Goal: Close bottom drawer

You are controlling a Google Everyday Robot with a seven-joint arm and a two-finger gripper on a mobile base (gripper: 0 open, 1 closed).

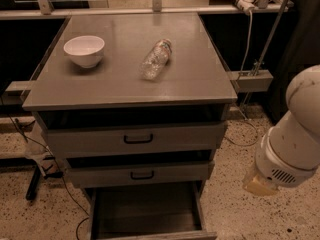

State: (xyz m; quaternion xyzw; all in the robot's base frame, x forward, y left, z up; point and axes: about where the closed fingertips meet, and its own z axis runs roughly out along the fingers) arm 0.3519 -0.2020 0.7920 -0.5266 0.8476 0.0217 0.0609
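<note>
End effector [260, 184], at the tan tip of the white arm [295, 139], hangs low to the right of the grey metal cabinet [130, 98]; it is shut, but whether it is holding anything cannot be told. The deep grey bottom drawer [145, 211] stands pulled out, and a sideways push on its corner could jam it.

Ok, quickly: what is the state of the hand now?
The hand is shut and low, right of the open bottom drawer.
</note>
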